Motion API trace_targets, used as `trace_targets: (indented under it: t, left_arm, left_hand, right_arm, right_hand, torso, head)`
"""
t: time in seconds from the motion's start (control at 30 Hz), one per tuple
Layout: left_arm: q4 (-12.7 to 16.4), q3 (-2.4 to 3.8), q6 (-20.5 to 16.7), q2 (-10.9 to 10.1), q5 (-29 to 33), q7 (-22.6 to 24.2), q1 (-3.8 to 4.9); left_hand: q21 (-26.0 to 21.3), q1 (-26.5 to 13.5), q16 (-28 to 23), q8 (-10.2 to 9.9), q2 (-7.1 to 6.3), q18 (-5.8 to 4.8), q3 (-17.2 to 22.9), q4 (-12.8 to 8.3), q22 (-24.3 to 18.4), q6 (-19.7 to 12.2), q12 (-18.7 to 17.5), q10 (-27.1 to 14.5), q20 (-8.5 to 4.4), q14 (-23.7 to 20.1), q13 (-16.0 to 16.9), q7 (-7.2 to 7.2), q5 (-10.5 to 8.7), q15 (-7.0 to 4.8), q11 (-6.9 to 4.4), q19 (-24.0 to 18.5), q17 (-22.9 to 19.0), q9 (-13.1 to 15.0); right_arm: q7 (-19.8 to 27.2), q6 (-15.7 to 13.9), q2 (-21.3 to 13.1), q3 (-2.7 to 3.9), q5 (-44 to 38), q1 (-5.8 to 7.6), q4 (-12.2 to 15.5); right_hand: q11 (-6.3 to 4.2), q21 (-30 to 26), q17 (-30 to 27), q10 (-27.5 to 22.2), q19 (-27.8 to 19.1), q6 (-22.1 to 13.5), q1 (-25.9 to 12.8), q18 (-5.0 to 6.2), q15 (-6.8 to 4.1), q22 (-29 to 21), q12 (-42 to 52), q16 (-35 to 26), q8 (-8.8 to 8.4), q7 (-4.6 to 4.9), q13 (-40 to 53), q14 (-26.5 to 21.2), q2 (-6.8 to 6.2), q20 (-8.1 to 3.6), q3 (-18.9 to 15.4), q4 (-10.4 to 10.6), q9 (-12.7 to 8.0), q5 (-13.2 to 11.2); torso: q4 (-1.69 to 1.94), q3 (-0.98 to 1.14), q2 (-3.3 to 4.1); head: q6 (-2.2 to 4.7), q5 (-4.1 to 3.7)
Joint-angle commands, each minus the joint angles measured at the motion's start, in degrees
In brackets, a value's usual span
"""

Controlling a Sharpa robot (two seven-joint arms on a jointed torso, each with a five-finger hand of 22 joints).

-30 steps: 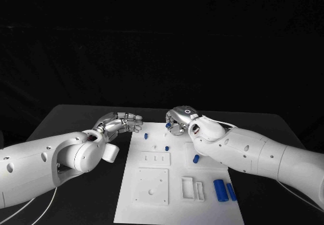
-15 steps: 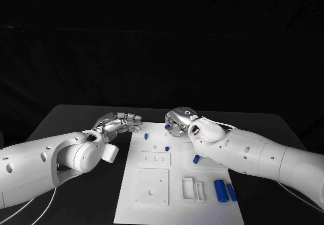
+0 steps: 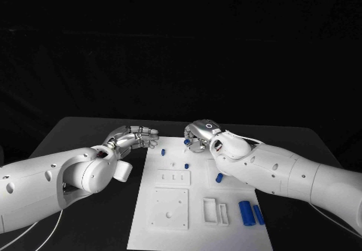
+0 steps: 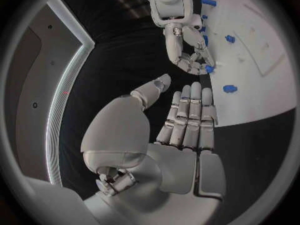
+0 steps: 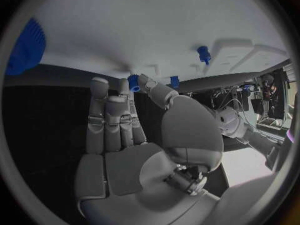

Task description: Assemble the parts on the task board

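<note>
White rectangular task board [image 3: 198, 209] flat mid-table on the black table [image 3: 83, 136], long axis running away from the robot. Small blue peg [image 3: 187, 141] at the board's far edge, pinched between thumb and fingertips of the silver right hand [image 3: 201, 135]; same pinch visible in the right wrist view [image 5: 134, 81] and in the left wrist view [image 4: 208, 69]. Remaining fingers of that hand curled down over the peg; whether the peg touches the board: cannot tell. Another short blue peg [image 3: 163, 152] upright near the board's far left edge. Third small blue peg [image 3: 186, 165] standing just inboard of it. Blue slanted piece [image 3: 218, 178] beside the right forearm, mid-board. Two larger blue cylinders [image 3: 249, 212] lying side by side on the near right part of the board. White raised square plate [image 3: 169, 207] on the near left, small white block with slots [image 3: 173, 178] beyond it, white rectangular frames [image 3: 214, 209] between plate and cylinders. Silver left hand [image 3: 134, 138] off the board's far left corner, over bare table, fingers curled in loosely, thumb apart, holding nothing; well apart from right hand.
</note>
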Motion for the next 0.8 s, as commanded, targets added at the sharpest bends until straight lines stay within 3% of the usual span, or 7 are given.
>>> trace_targets:
  t: [0.03,0.23,0.4,0.6,0.8]
  left_arm:
    - [0.17,0.05,0.69,0.03,-0.12,0.38,0.2]
    - [0.07,0.05,0.99,0.03,-0.12,0.26,0.2]
    - [-0.03,0.05,1.05,-0.13,-0.12,0.2,0.2]
    - [-0.04,0.05,1.05,-0.18,-0.12,0.21,0.2]
    - [-0.31,0.05,1.05,-0.2,-0.12,0.27,0.2]
  left_hand:
    - [0.25,-0.56,-0.35,-0.39,0.02,0.35,0.36,-0.03,1.07,0.35,-0.27,0.36,0.12,0.21,-0.07,-0.09,-0.12,0.21,0.21,-0.02,-0.07,0.09]
    - [0.26,-0.57,-0.35,-0.4,0.0,0.35,0.36,-0.03,1.07,0.34,-0.28,0.36,0.12,0.21,-0.08,-0.09,-0.13,0.21,0.21,-0.03,-0.07,0.1]
    - [0.26,-0.6,-0.36,-0.42,-0.03,0.34,0.37,-0.03,1.07,0.32,-0.31,0.33,0.13,0.19,-0.08,-0.08,-0.13,0.22,0.22,-0.04,-0.07,0.1]
    - [0.25,-0.63,-0.38,-0.44,-0.07,0.33,0.36,-0.02,1.07,0.3,-0.34,0.31,0.14,0.16,-0.09,-0.07,-0.14,0.23,0.24,-0.06,-0.08,0.1]
    - [0.25,-0.67,-0.39,-0.46,-0.08,0.33,0.36,-0.01,1.07,0.28,-0.36,0.3,0.14,0.15,-0.09,-0.07,-0.15,0.23,0.25,-0.07,-0.08,0.1]
  right_arm:
    - [0.63,1.48,0.28,-0.17,1.05,-0.32,-0.3]
    - [0.89,0.11,0.82,-0.17,2.27,-0.33,-1.07]
    - [1.04,-1.41,0.66,-0.18,3.08,-0.44,-0.55]
    - [1.18,-2.43,0.08,-0.18,4.07,-0.44,-0.42]
    - [1.82,-2.59,-2.76,-0.12,6.36,-0.43,2.07]
  right_hand:
    - [0.88,0.15,-0.06,-2.07,0.15,-1.52,-0.01,1.66,1.05,0.83,-0.94,0.45,-1.02,0.72,-0.5,0.35,-0.64,-0.19,-0.39,-0.05,-0.53,0.14]
    - [2.4,0.05,-0.18,-6.31,0.18,-4.17,0.5,1.66,2.55,0.78,-1.05,0.9,-2.71,2.04,-2.03,0.29,-1.5,0.06,-1.11,0.33,-1.38,0.22]
    - [3.33,-0.08,-0.32,-9.4,0.21,-6.36,-0.05,1.66,3.45,0.7,-1.05,1.2,-3.98,3.06,-3.44,0.07,-2.94,0.15,-2.16,1.28,-2.08,0.23]
    - [3.56,-0.15,-0.37,-10.11,0.26,-6.83,-0.3,1.66,3.68,0.66,-0.93,1.49,-4.19,3.28,-4.07,-0.04,-3.32,0.14,-2.94,1.94,-2.25,0.28]
    - [3.61,-0.2,-0.39,-10.22,0.29,-6.97,-0.23,1.66,3.73,0.64,-0.87,1.63,-4.24,3.33,-4.34,-0.11,-3.62,0.11,-3.18,2.18,-2.32,0.36]
  torso:
    - [-0.01,0.0,0.0]
    - [0.1,0.01,0.02]
    - [-0.04,0.03,-0.03]
    - [-0.07,0.03,-0.05]
    - [-0.04,0.05,-0.06]
  head:
    - [0.0,0.05]
    - [-0.07,0.07]
    - [-0.13,0.25]
    - [-0.09,0.3]
    - [0.24,0.23]
